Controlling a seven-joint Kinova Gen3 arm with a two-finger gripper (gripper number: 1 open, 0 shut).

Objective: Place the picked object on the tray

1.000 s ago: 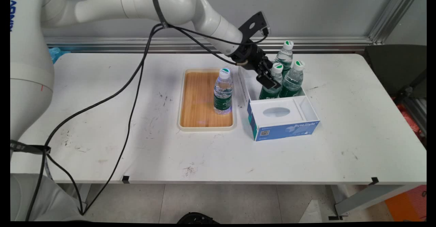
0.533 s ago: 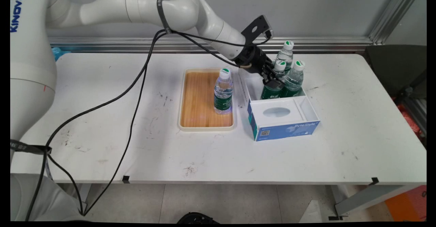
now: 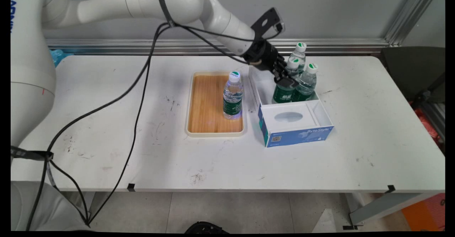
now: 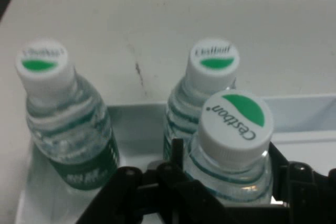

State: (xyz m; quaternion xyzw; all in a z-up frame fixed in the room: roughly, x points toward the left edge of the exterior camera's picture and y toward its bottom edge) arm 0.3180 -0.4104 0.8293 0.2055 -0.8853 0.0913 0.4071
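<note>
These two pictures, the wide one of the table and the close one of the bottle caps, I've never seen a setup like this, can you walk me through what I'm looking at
The white jointed machine is a robot arm, ending in a black two-finger gripper. The wide picture comes from a fixed camera looking down across the white table. The close picture comes from a camera on the hand itself, looking along the fingers.

On the table lies a wooden tray with one water bottle standing upright on it. To its right is a white and blue box with three more bottles standing at its far end.

The gripper's fingers sit on either side of the nearest boxed bottle, just under its cap, and appear closed on it. The two other bottles stand beside and behind it.
</note>
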